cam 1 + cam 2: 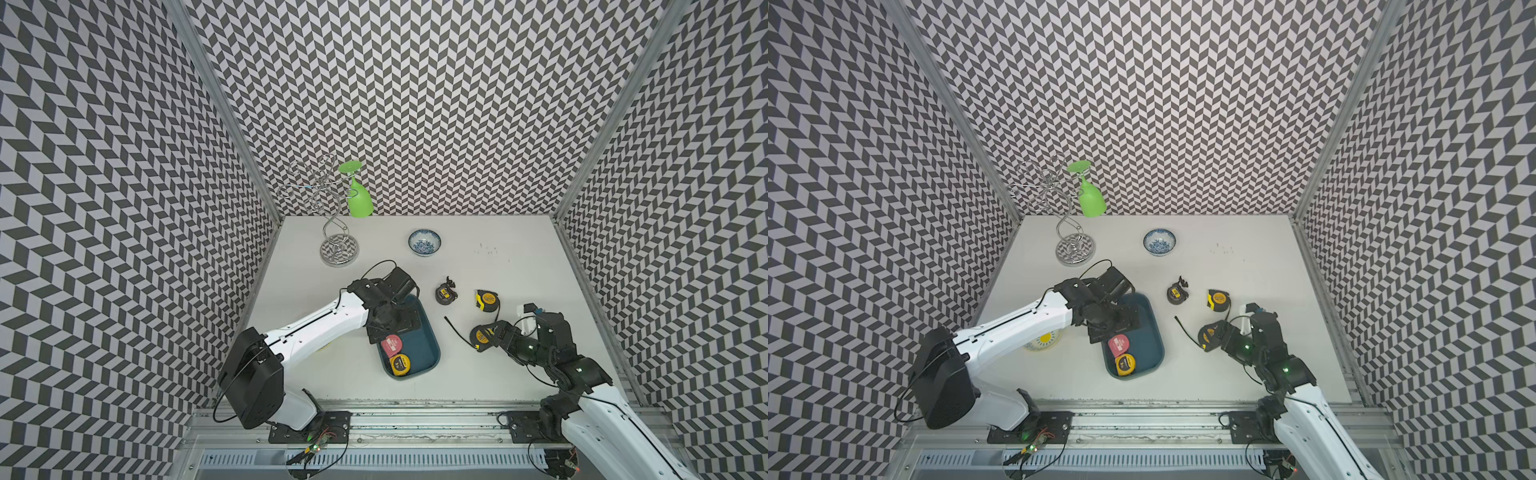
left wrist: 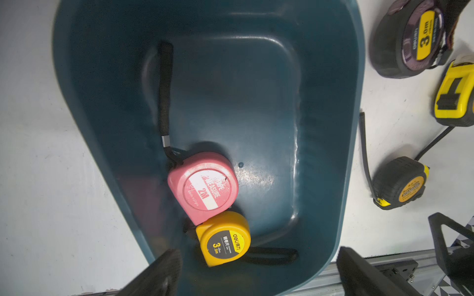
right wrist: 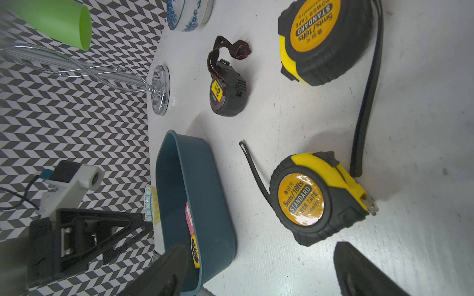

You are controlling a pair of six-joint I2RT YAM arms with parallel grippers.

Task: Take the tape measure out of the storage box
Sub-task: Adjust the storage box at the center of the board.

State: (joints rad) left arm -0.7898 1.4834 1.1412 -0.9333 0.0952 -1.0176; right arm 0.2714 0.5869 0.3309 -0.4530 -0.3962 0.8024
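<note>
The teal storage box [image 1: 426,347] [image 2: 256,102] lies left of the table's middle. A pink tape measure [image 1: 391,345] [image 2: 204,188] and a yellow one [image 1: 400,365] [image 2: 223,238] lie touching in its near half. My left gripper [image 1: 392,330] [image 2: 259,276] hovers open above the box, just behind the pink one, holding nothing. On the table to the right lie a black-and-yellow tape measure [image 1: 480,337] [image 3: 307,200], another like it [image 1: 487,300] and a small dark one [image 1: 444,294]. My right gripper [image 1: 496,332] [image 3: 261,269] is open close to the nearest, apart from it.
A wire glass rack [image 1: 338,249] with a hanging green glass [image 1: 359,199] stands at the back left. A blue-and-white bowl [image 1: 424,242] sits behind the middle. A yellow-patterned plate [image 1: 1044,340] lies under my left arm. Patterned walls close three sides; a metal rail [image 1: 415,415] runs along the front.
</note>
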